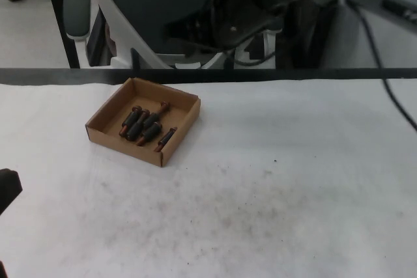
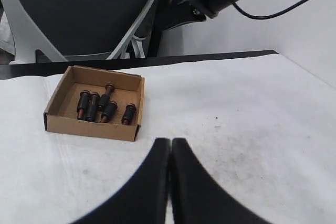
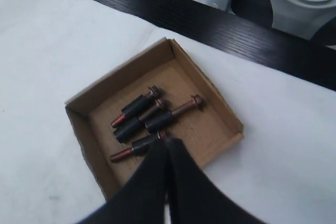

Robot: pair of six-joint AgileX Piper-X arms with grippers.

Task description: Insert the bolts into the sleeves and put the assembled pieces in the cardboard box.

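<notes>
Clenched on nothing, our right gripper (image 3: 168, 143) sat over one edge of the cardboard box (image 3: 207, 88); our left gripper (image 2: 170, 143), equally clenched and empty, stood well short of it. We noted the assembled pieces (image 3: 137, 120) lying inside, long axes roughly parallel.

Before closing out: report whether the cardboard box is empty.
Not empty: several black-sleeved copper bolts lie flat inside the open brown cardboard box.
</notes>
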